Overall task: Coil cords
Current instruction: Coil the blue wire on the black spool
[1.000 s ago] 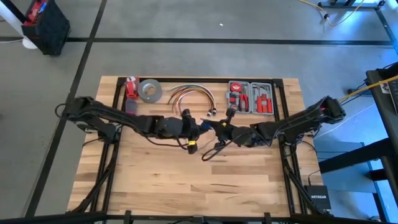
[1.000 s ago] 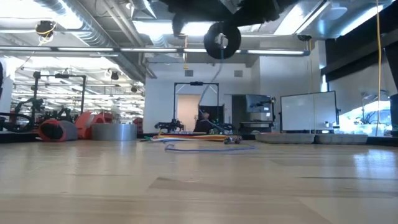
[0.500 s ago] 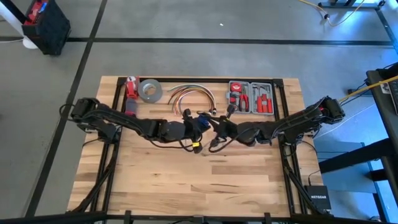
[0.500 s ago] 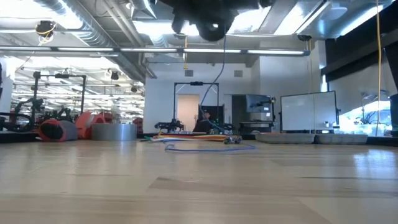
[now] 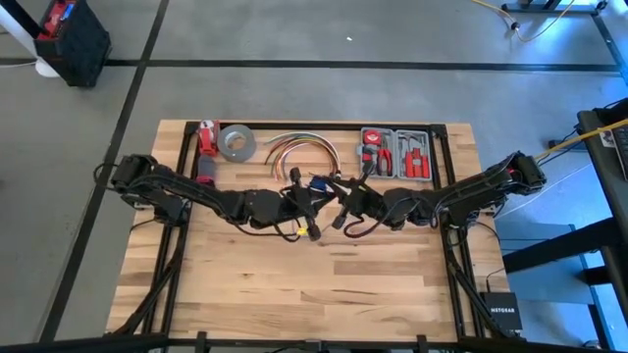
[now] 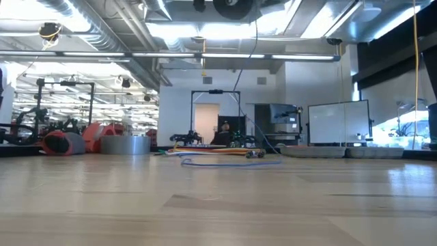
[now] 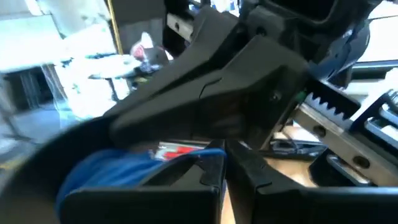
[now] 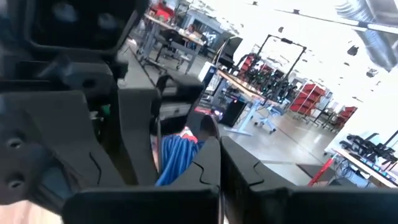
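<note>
Here, both end effectors [image 5: 316, 193] crowd and hide the cords [image 5: 358, 231].

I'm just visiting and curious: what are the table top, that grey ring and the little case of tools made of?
The table looks like pale wood: jointed planks with visible grain. The grey ring looks like a roll of matte tape, likely cloth-backed. The tool case seems grey moulded plastic, its tools having red handles; their metal is too small to judge.

tape roll [image 5: 235, 142], tool case [image 5: 396, 155]
</note>
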